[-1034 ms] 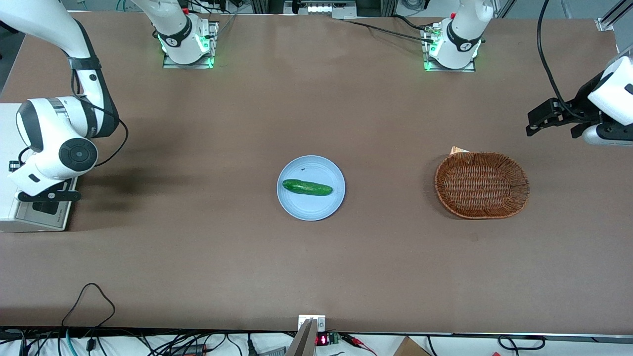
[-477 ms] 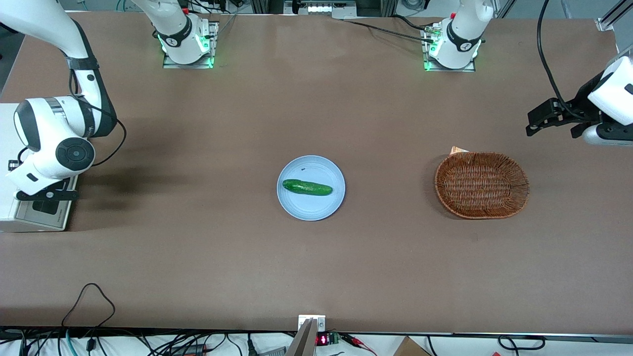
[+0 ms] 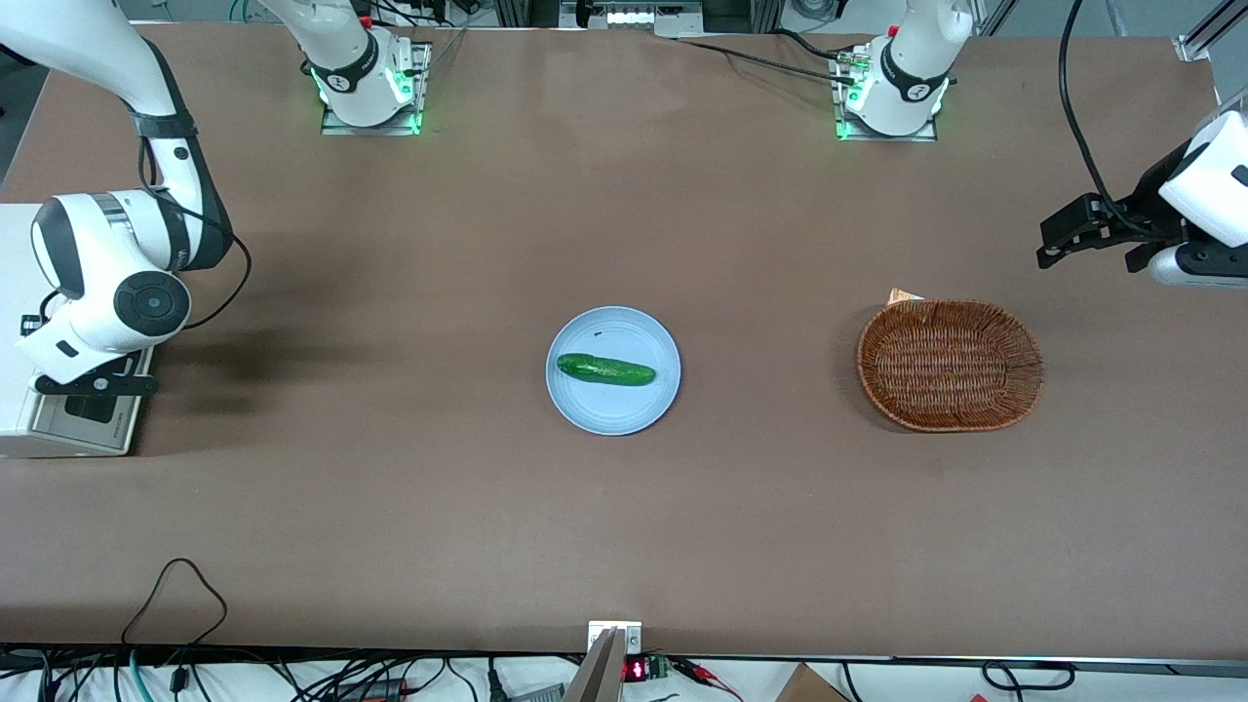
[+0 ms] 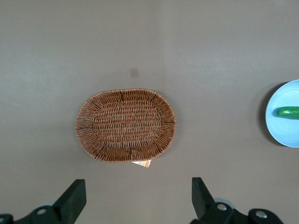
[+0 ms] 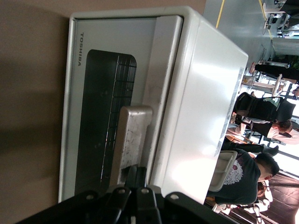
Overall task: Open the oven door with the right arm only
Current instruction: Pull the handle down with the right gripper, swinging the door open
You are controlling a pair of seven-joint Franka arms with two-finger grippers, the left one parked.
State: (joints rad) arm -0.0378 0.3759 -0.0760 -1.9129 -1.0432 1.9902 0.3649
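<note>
The white oven (image 5: 205, 93) stands at the working arm's end of the table, also seen in the front view (image 3: 12, 409). Its silver-grey oven door (image 5: 74, 116) with the dark glass window (image 5: 100, 116) looks flush against the oven body. The silver bar handle (image 5: 131, 135) runs across the door. The right arm (image 3: 107, 273) hangs over the oven's front (image 3: 107, 434). My gripper (image 5: 140, 169) is shut, its two black fingers pressed together with the tips right at one end of the handle. In the front view the wrist hides the fingers.
A light blue plate (image 3: 624, 414) with a green cucumber (image 3: 604, 370) lies mid-table. A brown wicker basket (image 3: 951, 365) sits toward the parked arm's end, also in the left wrist view (image 4: 125, 125). A black cable loop (image 3: 175, 585) lies near the front edge.
The right arm's wrist shifted very slightly over the oven and back. The oven door looks the same.
</note>
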